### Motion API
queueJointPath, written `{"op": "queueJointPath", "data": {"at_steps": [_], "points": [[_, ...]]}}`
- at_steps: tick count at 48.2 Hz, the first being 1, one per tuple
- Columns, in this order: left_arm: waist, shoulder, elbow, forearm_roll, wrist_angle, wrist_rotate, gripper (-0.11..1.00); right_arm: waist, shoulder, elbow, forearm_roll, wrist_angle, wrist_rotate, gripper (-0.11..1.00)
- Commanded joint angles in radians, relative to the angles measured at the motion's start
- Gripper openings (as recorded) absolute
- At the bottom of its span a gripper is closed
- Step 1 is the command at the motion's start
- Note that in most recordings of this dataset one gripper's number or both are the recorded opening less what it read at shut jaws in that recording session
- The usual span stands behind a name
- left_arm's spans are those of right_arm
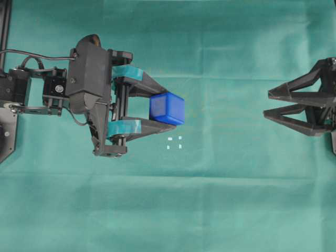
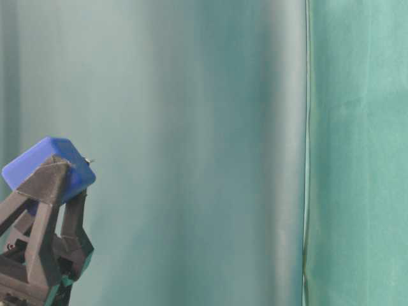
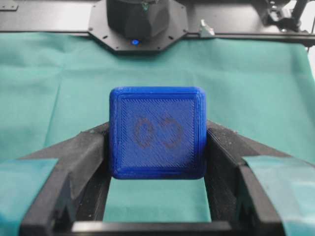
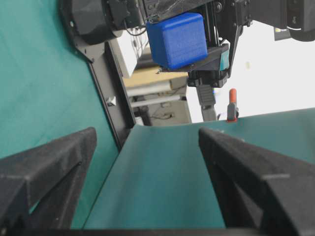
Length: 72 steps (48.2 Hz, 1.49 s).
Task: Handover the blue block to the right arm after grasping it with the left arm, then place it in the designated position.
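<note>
The blue block [image 1: 167, 108] is clamped between the teal-taped fingers of my left gripper [image 1: 157, 110], raised above the cloth. It also shows in the table-level view [image 2: 50, 166], in the left wrist view [image 3: 157, 132] and in the right wrist view [image 4: 177, 39]. My left gripper [image 3: 157, 147] is shut on its two side faces. My right gripper [image 1: 266, 104], plain black, is open and empty at the right edge, well apart from the block; in its own view [image 4: 147, 142] only cloth lies between the fingers. The designated position [image 1: 175, 143], small white marks in a square, lies on the cloth just below the block.
Green cloth [image 1: 210, 199] covers the whole table. A black frame rail [image 1: 5, 26] runs along the far left edge. A green cloth backdrop [image 2: 191, 127] hangs behind the table.
</note>
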Motion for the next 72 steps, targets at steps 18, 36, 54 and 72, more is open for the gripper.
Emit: {"op": "queueJointPath", "data": {"at_steps": [18, 36, 54, 72], "points": [[0.002, -0.02, -0.011, -0.002, -0.002, -0.002, 0.46, -0.002, 0.101, -0.092, -0.002, -0.034, 0.003, 0.91], [0.002, -0.02, -0.011, -0.002, 0.0, 0.0, 0.46, -0.002, 0.321, -0.272, -0.002, -0.041, 0.0, 0.91], [0.002, -0.02, -0.011, -0.002, 0.002, 0.0, 0.46, -0.002, 0.512, -0.436, -0.018, -0.055, -0.003, 0.91], [0.002, -0.02, -0.011, -0.002, 0.011, 0.0, 0.46, -0.002, 0.612, -0.537, -0.06, -0.061, -0.003, 0.91]]}}
